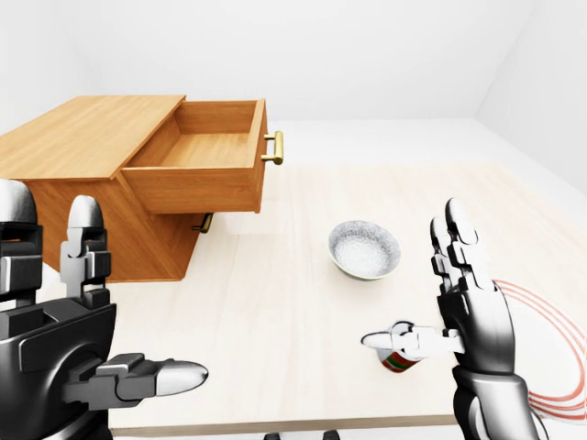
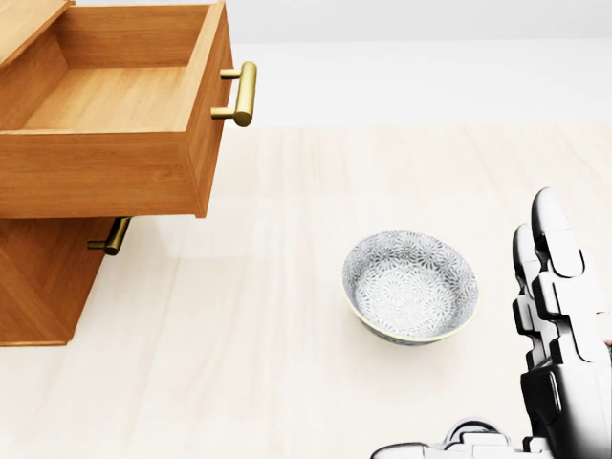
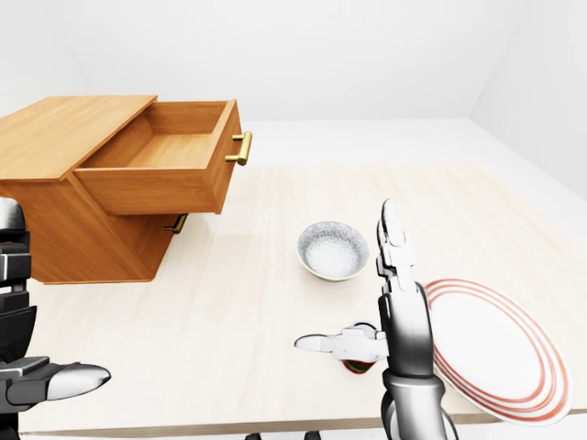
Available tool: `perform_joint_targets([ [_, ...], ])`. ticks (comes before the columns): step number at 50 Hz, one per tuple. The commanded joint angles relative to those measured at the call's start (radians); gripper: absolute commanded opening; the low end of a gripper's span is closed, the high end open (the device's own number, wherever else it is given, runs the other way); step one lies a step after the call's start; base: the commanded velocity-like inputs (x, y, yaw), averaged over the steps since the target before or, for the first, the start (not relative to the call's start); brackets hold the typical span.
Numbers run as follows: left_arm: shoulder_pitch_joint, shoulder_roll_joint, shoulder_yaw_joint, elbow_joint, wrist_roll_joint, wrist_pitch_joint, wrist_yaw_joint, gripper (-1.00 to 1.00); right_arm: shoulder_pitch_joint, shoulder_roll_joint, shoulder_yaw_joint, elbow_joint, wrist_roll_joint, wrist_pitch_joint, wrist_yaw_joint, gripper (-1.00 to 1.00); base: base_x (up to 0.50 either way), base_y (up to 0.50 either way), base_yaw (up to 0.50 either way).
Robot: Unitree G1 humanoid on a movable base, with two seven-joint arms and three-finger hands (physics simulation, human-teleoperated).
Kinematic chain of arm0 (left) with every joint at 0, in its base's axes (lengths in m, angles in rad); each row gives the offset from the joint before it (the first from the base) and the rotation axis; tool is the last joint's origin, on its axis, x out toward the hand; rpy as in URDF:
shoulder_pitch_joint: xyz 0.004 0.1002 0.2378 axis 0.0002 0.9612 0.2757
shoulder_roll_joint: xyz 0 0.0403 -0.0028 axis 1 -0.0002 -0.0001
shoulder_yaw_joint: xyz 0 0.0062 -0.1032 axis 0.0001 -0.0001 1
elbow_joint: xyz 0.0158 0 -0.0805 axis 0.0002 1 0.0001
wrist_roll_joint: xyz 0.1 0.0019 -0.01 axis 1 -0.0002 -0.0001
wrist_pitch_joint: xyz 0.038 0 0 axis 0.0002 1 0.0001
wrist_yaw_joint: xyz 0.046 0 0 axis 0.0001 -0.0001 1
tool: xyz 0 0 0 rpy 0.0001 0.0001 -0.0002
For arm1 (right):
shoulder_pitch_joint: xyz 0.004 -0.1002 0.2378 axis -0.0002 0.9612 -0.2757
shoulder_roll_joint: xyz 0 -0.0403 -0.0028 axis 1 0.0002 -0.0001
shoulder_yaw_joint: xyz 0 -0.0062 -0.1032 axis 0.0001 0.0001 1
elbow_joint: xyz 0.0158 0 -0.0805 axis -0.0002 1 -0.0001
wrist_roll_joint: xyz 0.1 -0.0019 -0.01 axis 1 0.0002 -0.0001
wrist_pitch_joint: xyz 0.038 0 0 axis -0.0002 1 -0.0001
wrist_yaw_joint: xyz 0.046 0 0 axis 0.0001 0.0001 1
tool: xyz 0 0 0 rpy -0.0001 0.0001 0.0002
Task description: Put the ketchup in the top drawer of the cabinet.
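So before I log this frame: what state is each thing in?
Top drawer: pulled open, empty.
Lower drawer: shut.
Bowl: upright, empty.
Ketchup: upright on table, not gripped.
Plate: flat, empty.
Right hand: open beside ketchup.
Left hand: open, empty.

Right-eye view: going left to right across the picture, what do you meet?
Left hand → cabinet with its open top drawer → patterned bowl → right hand, open above a small red can → red-ringed plate.
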Motion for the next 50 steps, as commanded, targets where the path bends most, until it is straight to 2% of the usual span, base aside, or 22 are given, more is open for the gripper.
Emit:
perform_joint_targets([
  [1, -0.001, 0.001, 0.004, -0.001, -0.002, 0.000, 0.000, 1.00, 0.002, 0.000, 0.004, 0.001, -0.009, 0.000, 0.000, 0.98, 0.00, 0.50, 0.00],
  [25, -0.005, 0.003, 0.004, 0.007, 0.002, 0.000, 0.000, 1.00, 0.000, -0.001, 0.007, 0.009, -0.006, 0.000, -0.003, 0.98, 0.00, 0.49, 0.00],
  [33, -0.008, 0.006, 0.012, 0.003, -0.007, 0.000, 0.004, 1.00, -0.002, 0.000, 0.005, 0.012, 0.002, 0.000, -0.001, 0.98, 0.00, 0.17, 0.00],
  [35, -0.006, 0.005, 0.011, 0.003, -0.005, 0.000, 0.003, 1.00, -0.010, 0.009, -0.005, 0.021, 0.056, 0.000, 0.010, 0.98, 0.00, 0.00, 0.00],
  [43, -0.004, 0.003, 0.014, -0.001, -0.007, 0.000, 0.000, 1.00, 0.001, 0.000, -0.012, 0.021, 0.112, 0.000, 0.033, 0.98, 0.00, 0.00, 0.00],
  [50, -0.002, 0.001, 0.013, -0.002, -0.004, 0.000, -0.003, 1.00, 0.014, 0.002, -0.013, 0.009, 0.128, 0.000, 0.041, 0.98, 0.45, 0.00, 0.00],
])
